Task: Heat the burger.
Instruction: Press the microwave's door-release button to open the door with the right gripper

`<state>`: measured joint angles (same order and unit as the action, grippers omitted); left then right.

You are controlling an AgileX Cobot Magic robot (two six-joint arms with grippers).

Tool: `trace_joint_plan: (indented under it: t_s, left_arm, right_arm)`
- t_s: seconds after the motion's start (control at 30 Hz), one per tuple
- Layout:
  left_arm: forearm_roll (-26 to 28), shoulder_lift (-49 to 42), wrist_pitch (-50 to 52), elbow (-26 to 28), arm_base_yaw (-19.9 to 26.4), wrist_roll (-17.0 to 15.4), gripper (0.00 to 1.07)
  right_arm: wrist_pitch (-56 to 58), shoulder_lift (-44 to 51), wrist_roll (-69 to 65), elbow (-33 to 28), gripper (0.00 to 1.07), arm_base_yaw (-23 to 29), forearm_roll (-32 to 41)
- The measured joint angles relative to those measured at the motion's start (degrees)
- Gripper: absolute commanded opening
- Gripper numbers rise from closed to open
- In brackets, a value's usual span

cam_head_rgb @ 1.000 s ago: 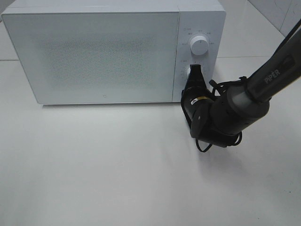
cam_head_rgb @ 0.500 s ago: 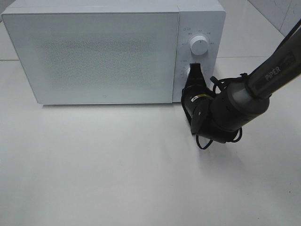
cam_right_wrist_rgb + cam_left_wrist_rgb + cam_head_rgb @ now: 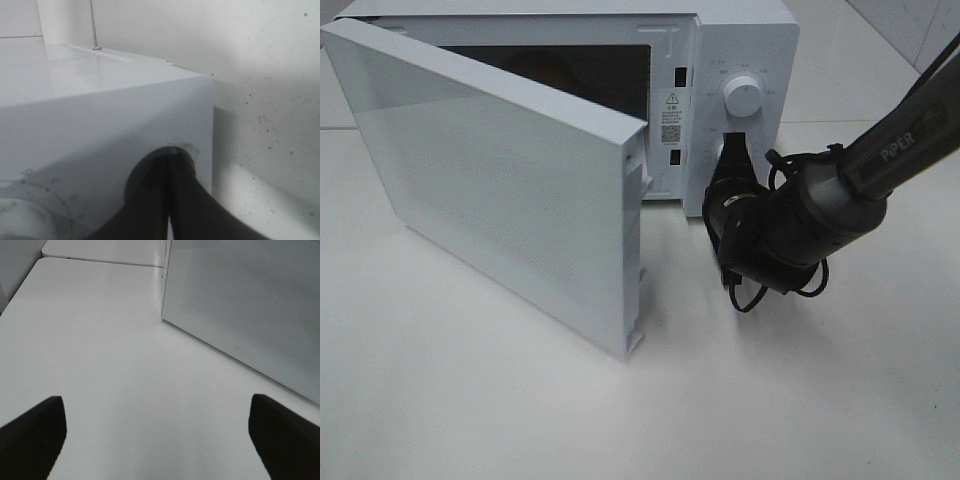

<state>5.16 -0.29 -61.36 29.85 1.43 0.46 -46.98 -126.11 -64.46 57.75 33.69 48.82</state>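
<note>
The white microwave (image 3: 750, 30) stands at the back of the table with its door (image 3: 500, 190) swung open toward the front left. In the dark cavity a dim brown domed shape (image 3: 542, 66) shows, apparently the burger; its detail is too dark to tell. My right gripper (image 3: 733, 150) is shut, its tips pressed on the lower control of the panel, under the white dial (image 3: 744, 97). The right wrist view shows the shut fingers (image 3: 170, 170) meeting in a round recess of the microwave (image 3: 100, 100). My left gripper (image 3: 157, 440) is open above bare table, facing the door (image 3: 250, 305).
The open door's free edge (image 3: 632, 340) reaches out over the middle of the white table (image 3: 470, 400). The right arm (image 3: 880, 160) and its looped cable (image 3: 750, 295) lie in front of the control panel. A tiled wall corner (image 3: 930, 25) is at the back right.
The microwave door, closed in both earlier frames, has sprung open toward the front left. The right gripper stays at the lower control, its wrist shifted slightly.
</note>
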Motion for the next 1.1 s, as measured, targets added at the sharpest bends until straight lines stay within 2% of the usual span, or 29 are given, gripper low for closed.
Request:
trace_joint_plan:
  t_s: [0.27,0.73,1.0,1.1]
  left_arm:
    - [0.0,0.0,0.0,0.0,0.0,0.0,0.91]
    - [0.0,0.0,0.0,0.0,0.0,0.0,0.91]
    - [0.0,0.0,0.0,0.0,0.0,0.0,0.91]
    - [0.0,0.0,0.0,0.0,0.0,0.0,0.91]
  right_arm:
    - [1.49,0.8,0.06,-0.17,0.0,-0.23,0.46]
    - [2.58,3.21,-0.29,-3.32,0.0,-1.43,-5.84]
    - [1.43,5.1,-0.34,-6.42,0.0,0.0,-7.68]
    - [1.32,6.82,-0.34,-7.79,0.0,0.69,-10.83]
